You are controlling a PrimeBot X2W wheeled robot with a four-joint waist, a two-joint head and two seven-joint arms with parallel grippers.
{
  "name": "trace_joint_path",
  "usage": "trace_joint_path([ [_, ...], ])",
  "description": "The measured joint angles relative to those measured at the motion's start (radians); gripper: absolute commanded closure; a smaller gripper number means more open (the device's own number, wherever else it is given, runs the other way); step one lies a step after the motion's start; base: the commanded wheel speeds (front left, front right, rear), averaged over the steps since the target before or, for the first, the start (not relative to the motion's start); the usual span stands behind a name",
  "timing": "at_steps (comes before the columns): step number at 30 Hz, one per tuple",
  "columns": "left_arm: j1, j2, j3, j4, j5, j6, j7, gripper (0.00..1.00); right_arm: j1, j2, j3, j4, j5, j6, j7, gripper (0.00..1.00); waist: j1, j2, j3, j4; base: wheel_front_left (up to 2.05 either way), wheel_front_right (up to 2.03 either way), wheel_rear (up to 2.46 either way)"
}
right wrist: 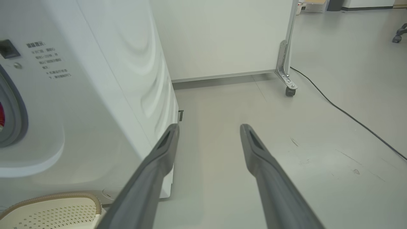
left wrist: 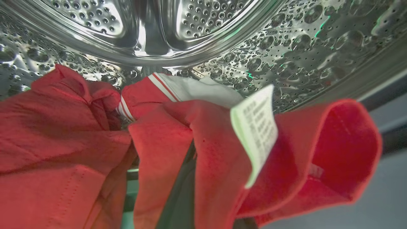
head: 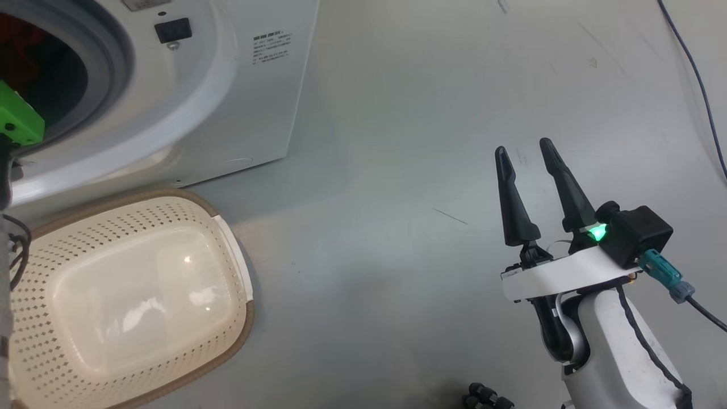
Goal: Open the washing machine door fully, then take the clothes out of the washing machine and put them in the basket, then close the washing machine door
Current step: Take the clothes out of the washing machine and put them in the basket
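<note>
The white washing machine (head: 227, 85) stands at the upper left, its grey-ringed drum mouth (head: 108, 68) uncovered; the washing machine door is out of view. My left arm's green wrist piece (head: 20, 122) reaches into the mouth. Inside the steel drum (left wrist: 146, 25), red clothes (left wrist: 63, 133) with white trim and a white tag (left wrist: 256, 127) bunch over my left gripper. It is shut on them, and just a dark finger (left wrist: 179, 194) peeks out. The cream basket (head: 170, 196) sits below the machine, nothing in it. My right gripper (head: 523, 146) hangs open over bare floor.
A dark cable (head: 701, 85) runs along the floor at the far right. In the right wrist view, a white partition on a caster (right wrist: 290, 90) stands behind the machine (right wrist: 95, 95). My right gripper (right wrist: 209, 127) points past the basket's corner (right wrist: 54, 210).
</note>
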Motion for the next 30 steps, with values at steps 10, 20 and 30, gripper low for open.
trace_joint_path([
  [10, 0.046, -0.032, -0.020, 0.000, -0.001, -0.019, -0.073, 1.00, 0.001, -0.001, -0.012, 0.019, -0.016, 0.002, 0.000, 0.00, 0.0000, 0.0000, -0.054, 0.036, 0.00, 0.00, 0.00],
  [20, 0.137, -0.064, -0.045, -0.027, -0.003, -0.036, -0.179, 1.00, 0.010, -0.002, -0.027, 0.048, -0.036, 0.011, 0.000, 0.00, 0.0000, 0.0000, -0.133, 0.087, 0.00, 0.00, 0.00],
  [30, 0.241, -0.094, -0.085, -0.075, -0.003, -0.045, -0.285, 1.00, 0.049, -0.003, -0.042, 0.078, -0.054, 0.028, 0.000, 0.00, 0.0000, 0.0000, -0.218, 0.139, 0.00, 0.00, 0.00],
])
